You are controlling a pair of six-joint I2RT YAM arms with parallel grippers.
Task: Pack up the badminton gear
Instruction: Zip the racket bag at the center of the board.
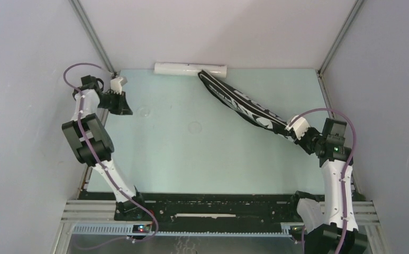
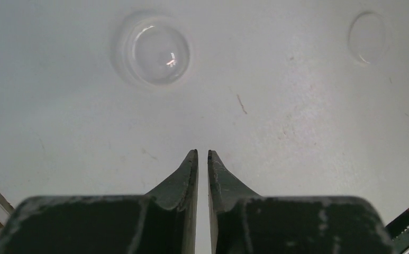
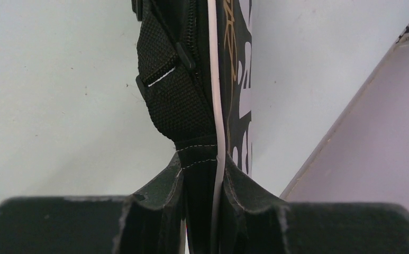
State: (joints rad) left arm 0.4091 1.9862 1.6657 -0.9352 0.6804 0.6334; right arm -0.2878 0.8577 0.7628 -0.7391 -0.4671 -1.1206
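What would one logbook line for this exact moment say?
left gripper: nearly shut, empty, over table | right gripper: clamped on black bag end | bag lie: diagonal, far end at white tube

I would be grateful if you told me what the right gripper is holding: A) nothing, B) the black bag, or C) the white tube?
B: the right wrist view shows the right gripper clamped on the end of the bag, while the tube lies at the table's far edge.
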